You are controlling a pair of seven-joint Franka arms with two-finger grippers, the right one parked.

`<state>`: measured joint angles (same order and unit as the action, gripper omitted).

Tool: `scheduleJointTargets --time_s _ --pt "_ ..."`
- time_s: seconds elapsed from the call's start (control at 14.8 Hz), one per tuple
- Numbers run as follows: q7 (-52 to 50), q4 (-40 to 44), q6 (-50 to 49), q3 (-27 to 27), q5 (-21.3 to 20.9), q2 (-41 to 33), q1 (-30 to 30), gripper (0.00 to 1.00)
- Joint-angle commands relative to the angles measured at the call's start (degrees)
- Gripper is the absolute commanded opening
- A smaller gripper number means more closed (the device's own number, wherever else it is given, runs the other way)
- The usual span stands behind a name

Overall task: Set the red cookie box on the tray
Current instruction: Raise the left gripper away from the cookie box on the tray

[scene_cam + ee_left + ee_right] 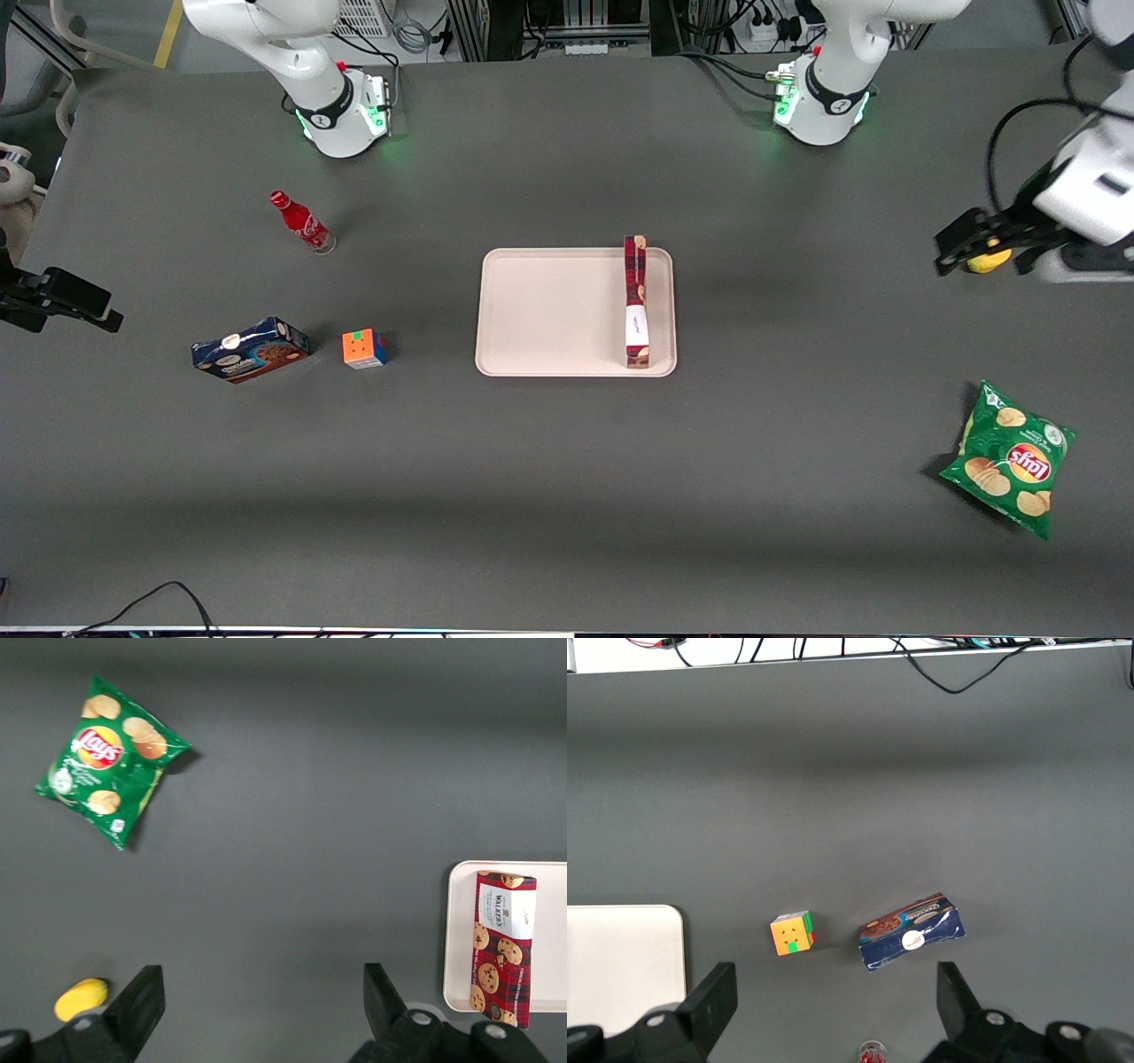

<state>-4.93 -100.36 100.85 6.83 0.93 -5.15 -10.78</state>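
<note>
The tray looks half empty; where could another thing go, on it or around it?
On the tray, the whole stretch toward the parked arm's end is bare; the red cookie box hugs the opposite rim. The table between tray and chips bag is bare too. The open pincer hangs over a yellow object.

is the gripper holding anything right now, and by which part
Nothing is held. The gripper is open, up over bare table toward the working arm's end, near a yellow object. The red cookie box lies on the tray.

On the dark grey surface (567, 496) you have an orange-faced puzzle cube (364, 348); just beside it lies a blue cardboard cookie box (251, 349). A red plastic soda bottle (301, 221) stands farther from your camera than the cube. Well apart, toward the working arm's end, sit a green crisp bag (1008, 458) and a small yellow fruit (988, 260).
</note>
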Motion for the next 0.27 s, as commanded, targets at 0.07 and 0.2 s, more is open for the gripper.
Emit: scheduleJointTargets --time_s 0.07,0.2 --pt "1.5 0.34 -1.8 0.2 -0.22 -2.23 0.58 1.0" --pt "1.59 0.61 -1.97 0.29 -0.75 -2.4 0.58 1.0"
